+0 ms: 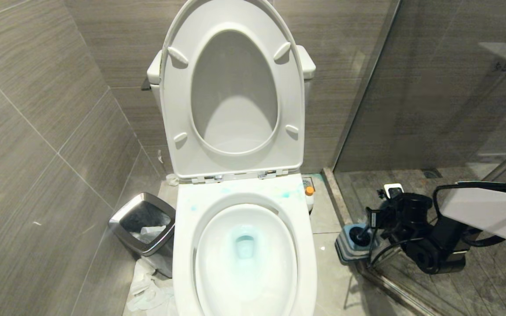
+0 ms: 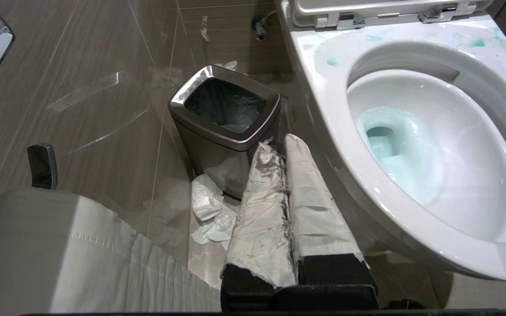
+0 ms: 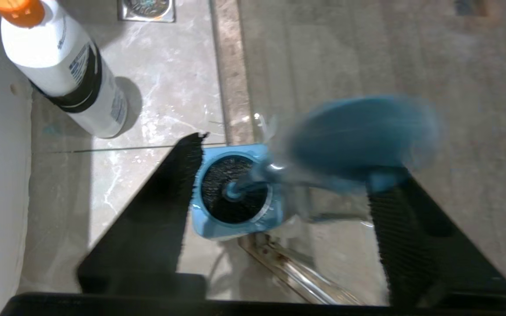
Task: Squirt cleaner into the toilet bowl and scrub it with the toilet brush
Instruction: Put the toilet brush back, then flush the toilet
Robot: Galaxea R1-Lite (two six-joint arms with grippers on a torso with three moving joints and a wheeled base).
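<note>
Glossy white oval toilet bowl, slate-blue toilet brush, steel-rimmed bin

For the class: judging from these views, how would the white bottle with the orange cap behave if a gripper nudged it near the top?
The bottle is tall, narrow and upright, so it would probably tip. Its round body might then roll on the smooth floor tiles. It looks like plastic, so probably not fragile.

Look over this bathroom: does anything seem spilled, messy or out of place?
Yes. Blue cleaner is smeared on the toilet's back rim, outside the bowl. Crumpled tissue lies on the floor beside the bin rather than in it. The brush sits in its holder between the right gripper's open fingers.
</note>
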